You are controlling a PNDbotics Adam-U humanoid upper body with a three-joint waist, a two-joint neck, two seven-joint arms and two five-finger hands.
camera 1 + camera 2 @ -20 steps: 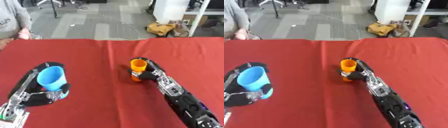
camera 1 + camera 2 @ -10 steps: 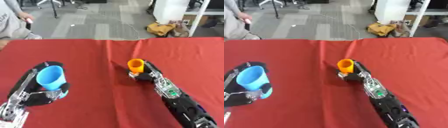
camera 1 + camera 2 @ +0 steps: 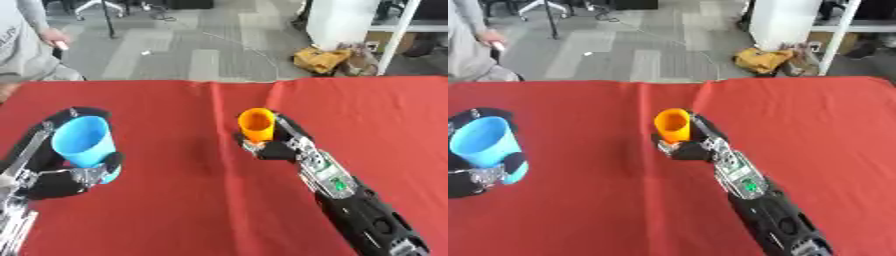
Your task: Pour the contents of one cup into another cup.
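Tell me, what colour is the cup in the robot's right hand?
Orange cup, clearest in the left eye view.

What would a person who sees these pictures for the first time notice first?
The bright red tablecloth fills about the lower two thirds of the view. Above it, two vivid cups stand out: the orange cup near the middle, held by the right hand, and the larger blue cup at the left edge, held by the left hand.

No legible text anywhere. Person's grey shirt [image 3: 19, 45], beyond the red table's [image 3: 175, 210] far-left edge, bears dark lettering; unreadable.
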